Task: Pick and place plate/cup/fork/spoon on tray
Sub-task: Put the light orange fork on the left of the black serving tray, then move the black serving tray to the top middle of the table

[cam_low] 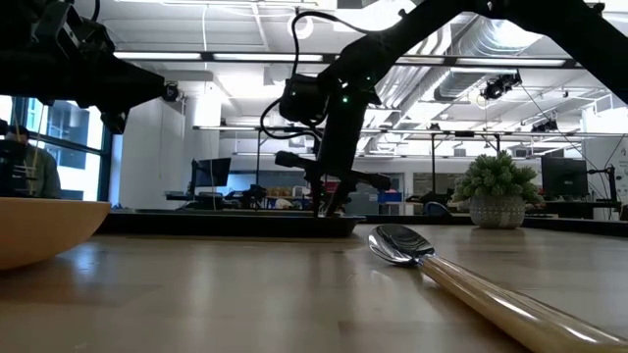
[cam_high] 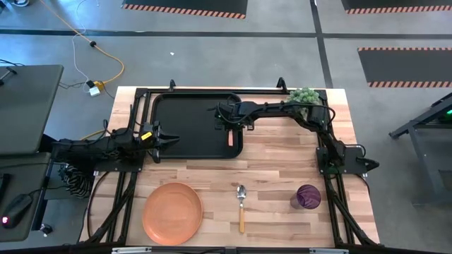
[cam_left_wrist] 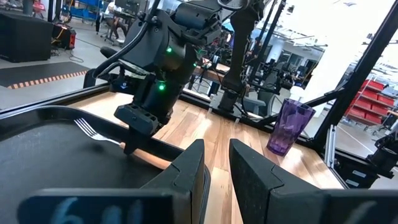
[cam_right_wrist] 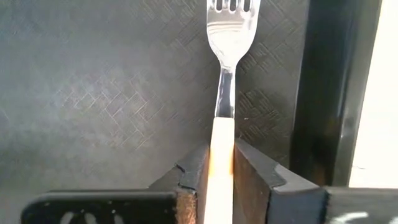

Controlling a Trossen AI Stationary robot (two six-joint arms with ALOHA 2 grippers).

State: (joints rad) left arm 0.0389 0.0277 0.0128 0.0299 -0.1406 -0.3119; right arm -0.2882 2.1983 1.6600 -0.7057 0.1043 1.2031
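A pale butcher-block table is set in a workshop with grey floor, and a black tray lies at its far left part. The fork-placing step is judged to be in hand: the fork is seen lying on the tray floor near the tray's right rim, its tan handle between the fingers of the right gripper. The fingers are seen against the handle on both sides, so the fork is taken as pinched, though a release may be starting. The next move is judged to call for spreading those fingers fully and lifting straight up, so the handle is not dragged against the raised rim just beside it.

The left gripper waits at the tray's left edge, its fingers slightly parted and holding nothing. On the near side of the table, the orange plate, the spoon and the purple cup rest well apart, not yet on the tray. Open board is left between them and the tray; a potted plant stands at the far right corner.
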